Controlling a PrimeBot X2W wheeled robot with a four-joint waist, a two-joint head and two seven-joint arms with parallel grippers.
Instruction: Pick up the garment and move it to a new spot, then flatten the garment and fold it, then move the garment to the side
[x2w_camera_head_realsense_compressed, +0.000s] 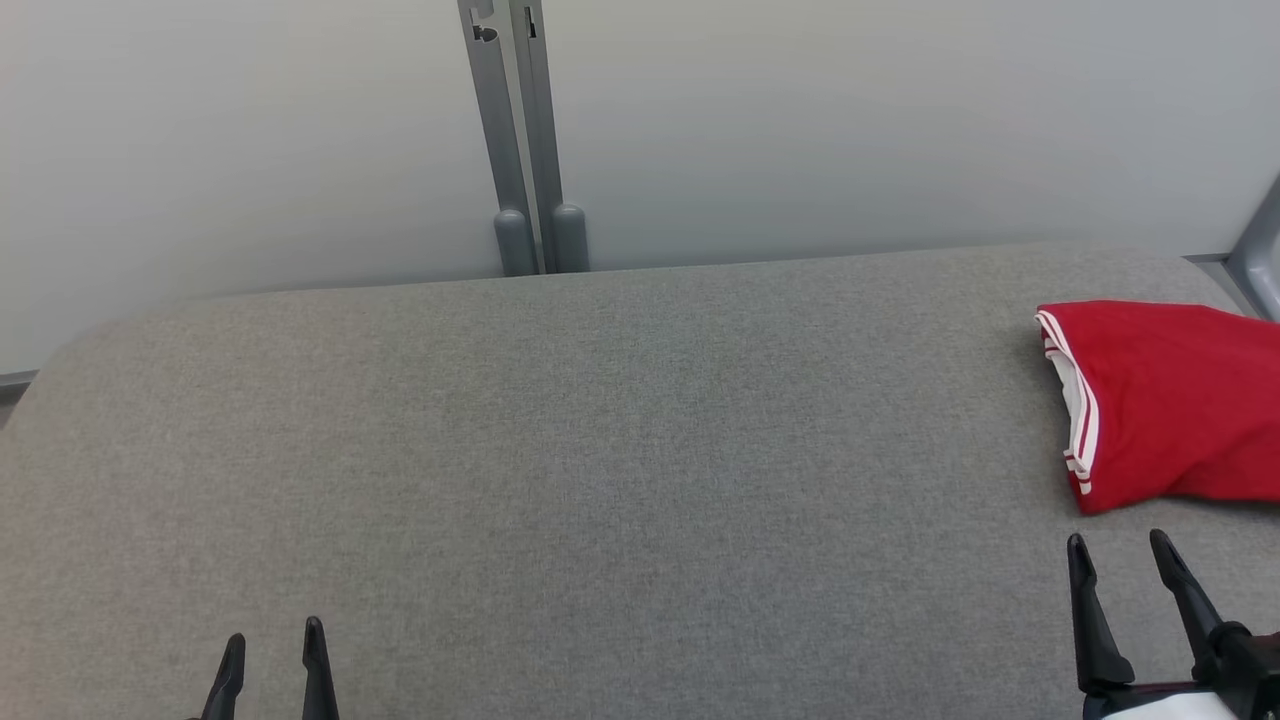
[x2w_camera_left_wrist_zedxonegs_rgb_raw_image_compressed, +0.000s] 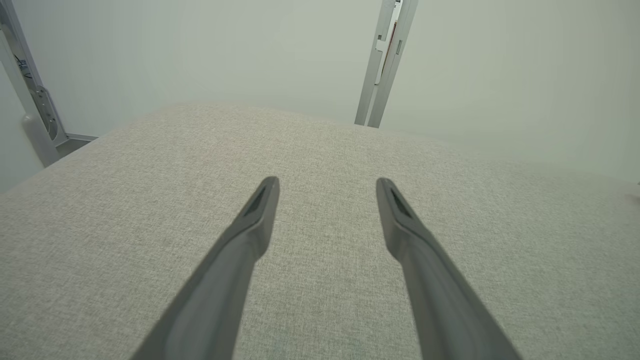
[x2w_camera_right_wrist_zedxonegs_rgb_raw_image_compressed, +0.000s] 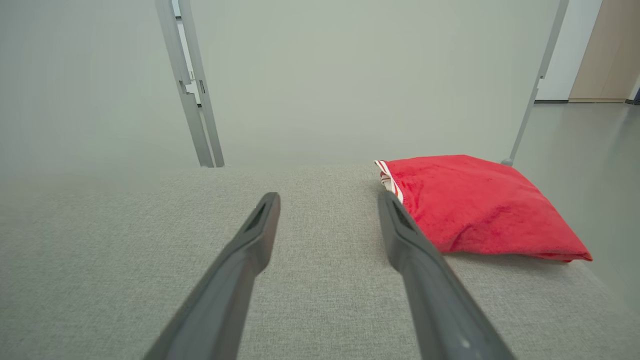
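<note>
red garment (x2w_camera_head_realsense_compressed: 1170, 400) folded on the grey desk (x2w_camera_head_realsense_compressed: 600, 450), right claw (x2w_camera_head_realsense_compressed: 1117, 540) near it, open and empty, left claw (x2w_camera_head_realsense_compressed: 275, 632) well away, open too

We take this for a lab or test bay, not a home: plain pale partition panels (x2w_camera_head_realsense_compressed: 250, 150) joined by grey metal posts (x2w_camera_head_realsense_compressed: 500, 150) fence a grey fabric-covered work surface (x2w_camera_head_realsense_compressed: 600, 450), with smooth grey floor (x2w_camera_right_wrist_zedxonegs_rgb_raw_image_compressed: 590, 150) beyond.

Grey fabric-covered worktop (x2w_camera_head_realsense_compressed: 600, 450), far corners rounded. Behind its far edge, pale partition panels (x2w_camera_head_realsense_compressed: 250, 130) joined by twin grey metal posts (x2w_camera_head_realsense_compressed: 525, 150). Past the right edge, smooth grey floor (x2w_camera_right_wrist_zedxonegs_rgb_raw_image_compressed: 590, 150), perhaps a beige door (x2w_camera_right_wrist_zedxonegs_rgb_raw_image_compressed: 607, 50).
</note>
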